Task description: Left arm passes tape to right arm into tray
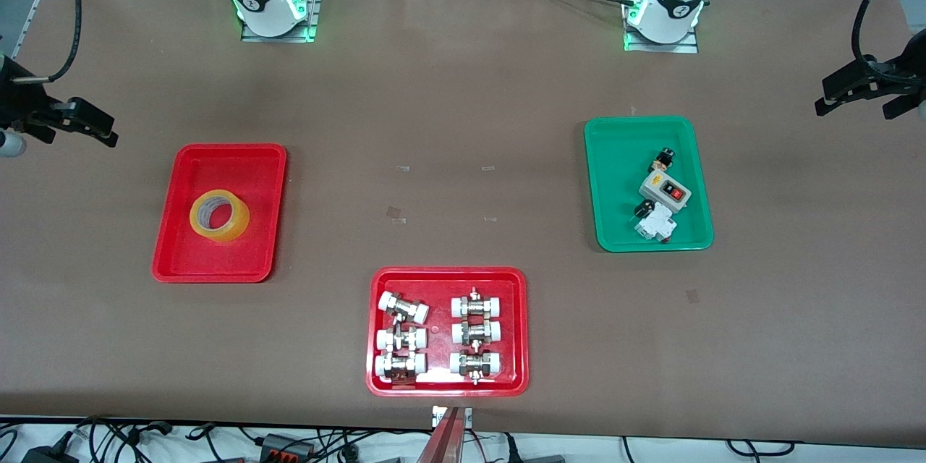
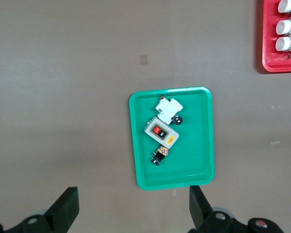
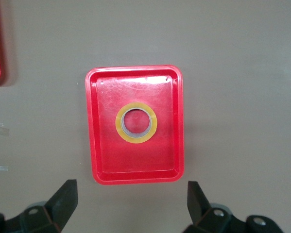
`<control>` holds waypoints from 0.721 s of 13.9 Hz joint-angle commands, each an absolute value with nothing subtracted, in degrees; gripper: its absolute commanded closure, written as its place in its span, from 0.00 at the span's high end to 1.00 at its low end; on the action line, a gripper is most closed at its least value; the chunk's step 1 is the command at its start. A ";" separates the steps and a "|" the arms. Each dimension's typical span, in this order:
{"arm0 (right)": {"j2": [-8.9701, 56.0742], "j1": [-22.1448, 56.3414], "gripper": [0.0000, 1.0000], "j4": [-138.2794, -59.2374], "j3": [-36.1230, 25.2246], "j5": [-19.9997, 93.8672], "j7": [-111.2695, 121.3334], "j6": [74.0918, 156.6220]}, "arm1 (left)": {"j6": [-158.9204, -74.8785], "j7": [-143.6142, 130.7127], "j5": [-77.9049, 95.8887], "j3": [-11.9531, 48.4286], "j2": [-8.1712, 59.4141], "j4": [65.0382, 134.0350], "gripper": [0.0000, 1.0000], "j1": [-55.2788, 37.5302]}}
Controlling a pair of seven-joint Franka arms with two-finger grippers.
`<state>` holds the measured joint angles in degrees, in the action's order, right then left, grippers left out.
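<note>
Both tools, the left tool (image 1: pixel 864 90) and the right tool (image 1: pixel 69 123), hang spread and empty at the surface's ends, so with the tape (image 1: pixel 219 215) lying in the tray (image 1: pixel 168 260) you have, I judge, nothing more to move.

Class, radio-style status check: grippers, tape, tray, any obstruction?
Left gripper and right gripper both open, empty, raised at table ends. Tape lying flat in tray. Nothing obstructing.

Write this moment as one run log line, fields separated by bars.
tape: lying in red tray | left gripper: open, raised at left arm's table end | right gripper: open, raised at right arm's end
</note>
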<state>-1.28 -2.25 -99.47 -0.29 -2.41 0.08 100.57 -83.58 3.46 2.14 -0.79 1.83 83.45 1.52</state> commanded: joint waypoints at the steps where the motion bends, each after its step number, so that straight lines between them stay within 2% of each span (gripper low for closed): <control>1: -5.19 -2.19 1.00 -104.42 -0.26 -3.17 0.09 102.22 | -82.09 3.87 2.20 -1.59 2.46 81.56 1.00 1.05; 10: -5.01 -2.37 1.00 -102.31 -0.44 -1.94 1.93 99.14 | -82.53 4.83 1.76 -2.02 2.46 81.47 1.00 1.05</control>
<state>-3.89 -2.25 -102.38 -0.32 -2.38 1.17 99.75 -83.45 3.54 2.11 -1.11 1.84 83.32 1.46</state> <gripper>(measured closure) 0.000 0.000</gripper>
